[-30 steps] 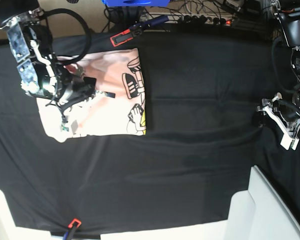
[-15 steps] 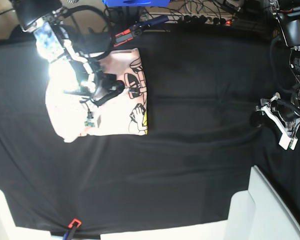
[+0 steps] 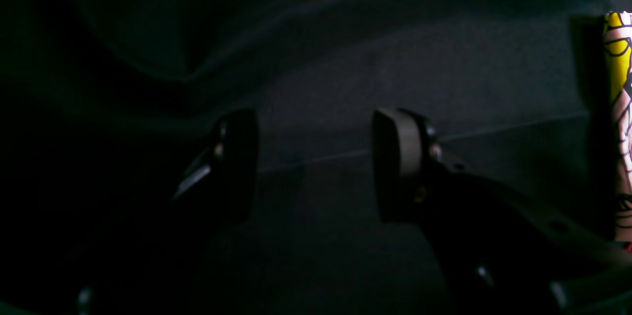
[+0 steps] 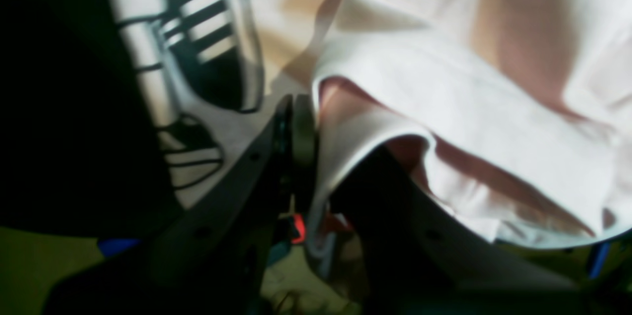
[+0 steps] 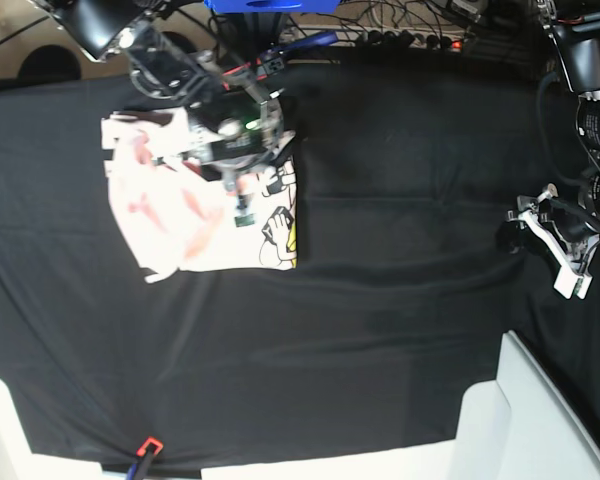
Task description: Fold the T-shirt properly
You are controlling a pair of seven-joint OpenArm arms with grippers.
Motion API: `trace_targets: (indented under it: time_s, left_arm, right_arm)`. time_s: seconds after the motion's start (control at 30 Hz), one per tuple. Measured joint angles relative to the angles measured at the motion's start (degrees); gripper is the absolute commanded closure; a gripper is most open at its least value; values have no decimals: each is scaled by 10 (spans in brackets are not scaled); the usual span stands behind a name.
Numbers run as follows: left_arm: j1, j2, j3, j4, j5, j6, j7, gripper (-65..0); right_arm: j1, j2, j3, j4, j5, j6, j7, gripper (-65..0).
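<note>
1. The T-shirt (image 5: pixel 195 215), partly folded, lies at the far left of the black surface (image 5: pixel 400 300).
2. A fold is judged under way: a shirt edge is pinched in the clenched right tool (image 4: pixel 298 122).
3. The left tool (image 3: pixel 316 162) hangs released, well apart.
4. Next, the edge should be laid flat and freed.

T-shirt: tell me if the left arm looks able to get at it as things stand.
Probably yes. The left gripper, jaws open and empty, hovers far off, but only bare black cloth lies between it and the T-shirt, whose other side the right gripper grips.
</note>
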Motion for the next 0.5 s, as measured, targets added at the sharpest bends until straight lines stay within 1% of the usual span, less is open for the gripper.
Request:
trace_targets:
  time_s: [0.07,0.17,0.27,0.37,0.43,0.5]
  left_arm:
    - [0,0,0,0,0,0,0,-358]
    - [0,0,0,0,1,0,0,-358]
    - [2,2,0,0,1,0,0,-358]
    - [5,3,1,0,-1,0,0,-358]
    - [5,2,1,0,1,0,0,-358]
    - [4,3,1,0,0,0,0,-358]
  right_arm:
    - [3,-18,-2,-12,-30,0,2,-3]
    - [7,-24,-6,-15,-61,2,1,-3]
    - [12,-24,-21,-16,-73,1,1,-7]
    - [12,-30,-38,-16,-72,2,1,-13]
    - [11,-33,-47,-16,-70,2,1,-61]
    - [11,-37,-49,-16,-70,2,1,-144]
